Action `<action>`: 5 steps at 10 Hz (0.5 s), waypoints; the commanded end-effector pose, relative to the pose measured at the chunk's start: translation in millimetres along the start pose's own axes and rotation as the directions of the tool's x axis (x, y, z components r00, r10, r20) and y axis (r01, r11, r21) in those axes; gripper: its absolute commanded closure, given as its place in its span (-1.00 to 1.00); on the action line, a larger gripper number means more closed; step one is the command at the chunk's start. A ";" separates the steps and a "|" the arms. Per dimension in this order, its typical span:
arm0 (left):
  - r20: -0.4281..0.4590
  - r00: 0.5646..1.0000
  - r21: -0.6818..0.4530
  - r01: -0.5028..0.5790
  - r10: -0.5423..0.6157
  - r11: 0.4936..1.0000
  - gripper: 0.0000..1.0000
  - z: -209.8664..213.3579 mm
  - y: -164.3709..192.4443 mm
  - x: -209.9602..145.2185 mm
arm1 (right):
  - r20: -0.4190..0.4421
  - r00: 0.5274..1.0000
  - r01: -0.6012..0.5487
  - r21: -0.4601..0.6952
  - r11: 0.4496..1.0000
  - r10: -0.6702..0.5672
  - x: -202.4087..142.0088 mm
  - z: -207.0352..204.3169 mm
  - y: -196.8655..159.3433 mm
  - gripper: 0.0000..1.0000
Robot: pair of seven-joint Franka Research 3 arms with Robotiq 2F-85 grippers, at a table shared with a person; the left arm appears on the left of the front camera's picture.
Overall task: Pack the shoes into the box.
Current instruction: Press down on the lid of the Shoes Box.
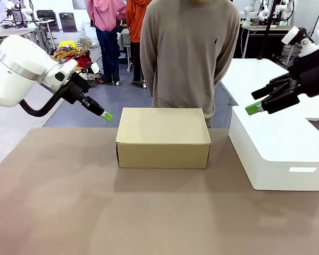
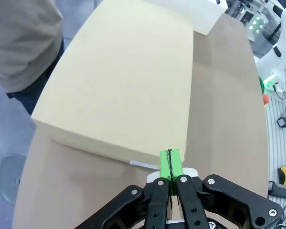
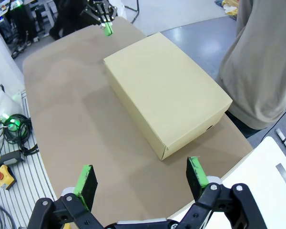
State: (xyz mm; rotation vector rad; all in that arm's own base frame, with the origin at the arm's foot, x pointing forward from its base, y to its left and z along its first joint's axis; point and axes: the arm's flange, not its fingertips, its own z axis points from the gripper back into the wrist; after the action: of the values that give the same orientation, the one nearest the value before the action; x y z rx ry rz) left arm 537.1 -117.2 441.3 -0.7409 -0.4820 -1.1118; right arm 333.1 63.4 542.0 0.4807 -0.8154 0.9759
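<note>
Leftmost in the front view, the left gripper [image 1: 107, 116] hangs in the air at about ten o'clock from the tan cardboard shoebox [image 1: 163, 137], its green pads [image 2: 170, 163] pressed flat together with nothing between them; the left wrist view shows those pads poised just above the near edge of the box lid. Centrally, the shoebox sits closed on the brown table [image 1: 95, 212], its flap lid down flat, toward the far edge of the tabletop, and the shoes cannot be seen. Directly behind it, at twelve o'clock, a person [image 1: 190, 53] in a beige sweater stands at the table's far side. At three o'clock from the shoebox, just beside it but apart, rests a bigger smooth white box [image 1: 279, 154]. Above that white box the right gripper [image 1: 253, 109] hovers with its jaws spread wide and empty; the right wrist view shows its two green fingertips [image 3: 87, 177] well apart, looking down at the shoebox from its corner.
</note>
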 end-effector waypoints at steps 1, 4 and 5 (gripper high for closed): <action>0.018 1.000 0.006 0.016 -0.016 1.000 1.00 -0.9 -1.9 -5.3 | 0.027 0.999 -0.020 0.015 1.000 0.020 0.8 -0.7 -3.7 -1.00; -0.057 0.997 0.032 0.060 -0.058 0.998 1.00 9.3 -10.1 4.3 | 0.027 0.999 -0.020 0.015 1.000 0.020 0.8 -0.7 -3.7 -1.00; -0.133 0.988 0.025 0.086 -0.081 0.996 1.00 18.8 -15.0 5.5 | 0.027 0.999 -0.020 0.015 1.000 0.020 0.8 -0.7 -3.7 -1.00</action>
State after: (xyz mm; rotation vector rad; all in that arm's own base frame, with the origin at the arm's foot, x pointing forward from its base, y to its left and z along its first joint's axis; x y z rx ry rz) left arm 533.0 -114.4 451.3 -0.6797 -0.4558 -1.1706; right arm 333.1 63.4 542.0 0.4807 -0.8154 0.9759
